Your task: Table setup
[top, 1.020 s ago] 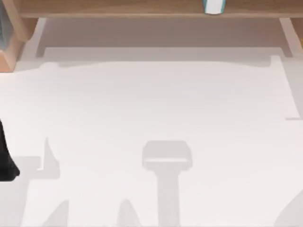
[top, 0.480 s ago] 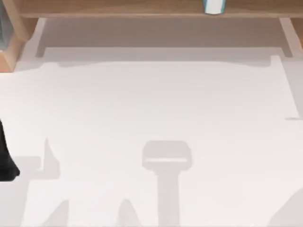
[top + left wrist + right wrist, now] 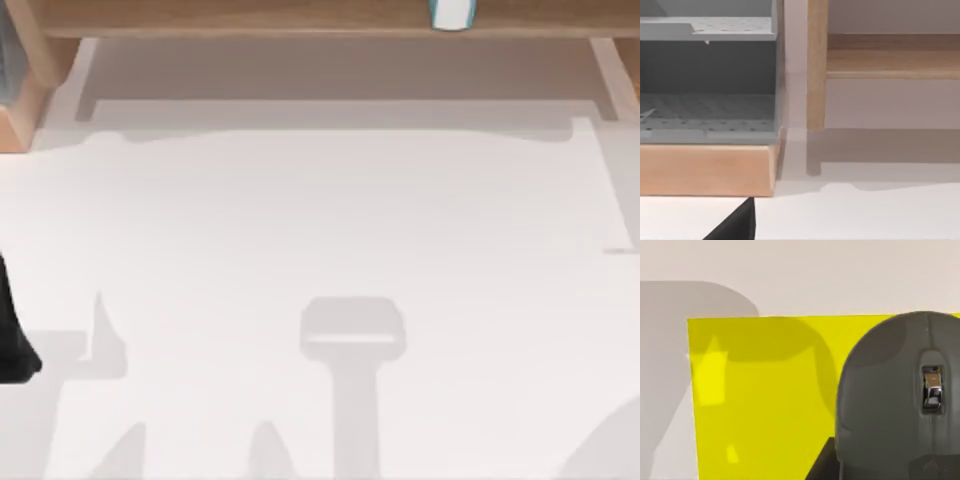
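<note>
A grey computer mouse (image 3: pixel 900 400) lies on a bright yellow mat (image 3: pixel 765 405) on the white table, close below my right wrist camera. A dark part of my right gripper (image 3: pixel 822 462) shows beside the mouse. A white cup with a teal band (image 3: pixel 452 14) stands on the wooden shelf (image 3: pixel 250 18) at the back. My left arm (image 3: pixel 12 335) sits at the table's left edge, and a black part of its gripper (image 3: pixel 735 225) points toward a grey perforated rack (image 3: pixel 707 95).
The grey rack rests on a wooden base (image 3: pixel 705 170) at the back left, next to a shelf post (image 3: pixel 816 65). The shelf spans the back of the white table (image 3: pixel 330 220). Arm shadows fall along the front edge.
The shadow at the table's front right corner shifts slightly. Nothing else has visibly moved.
</note>
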Available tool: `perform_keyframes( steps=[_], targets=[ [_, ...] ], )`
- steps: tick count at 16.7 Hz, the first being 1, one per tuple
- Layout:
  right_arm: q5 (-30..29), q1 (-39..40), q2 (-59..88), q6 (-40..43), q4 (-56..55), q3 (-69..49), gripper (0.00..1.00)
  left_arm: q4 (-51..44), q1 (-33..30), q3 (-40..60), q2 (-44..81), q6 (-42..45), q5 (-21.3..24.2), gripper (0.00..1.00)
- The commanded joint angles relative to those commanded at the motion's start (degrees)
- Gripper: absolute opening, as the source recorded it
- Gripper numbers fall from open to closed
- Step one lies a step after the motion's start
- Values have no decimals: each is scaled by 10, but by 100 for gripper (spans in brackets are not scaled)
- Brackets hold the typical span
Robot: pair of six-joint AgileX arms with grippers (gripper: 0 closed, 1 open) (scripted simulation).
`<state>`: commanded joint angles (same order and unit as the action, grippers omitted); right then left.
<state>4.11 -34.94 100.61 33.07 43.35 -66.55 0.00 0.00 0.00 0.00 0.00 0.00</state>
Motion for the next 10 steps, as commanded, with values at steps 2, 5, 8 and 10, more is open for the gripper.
perform_keyframes(
  steps=[2,5,8,10],
  targets=[
    [0,0,1,0,-2,1,0,0,0,0,0,0,0,100],
    [0,0,7,0,-4,8,0,0,0,0,0,0,0,100],
    [-2,0,20,0,-3,20,0,0,0,0,0,0,0,100],
    [-3,0,33,0,-1,32,0,0,0,0,0,0,0,100]
  ],
)
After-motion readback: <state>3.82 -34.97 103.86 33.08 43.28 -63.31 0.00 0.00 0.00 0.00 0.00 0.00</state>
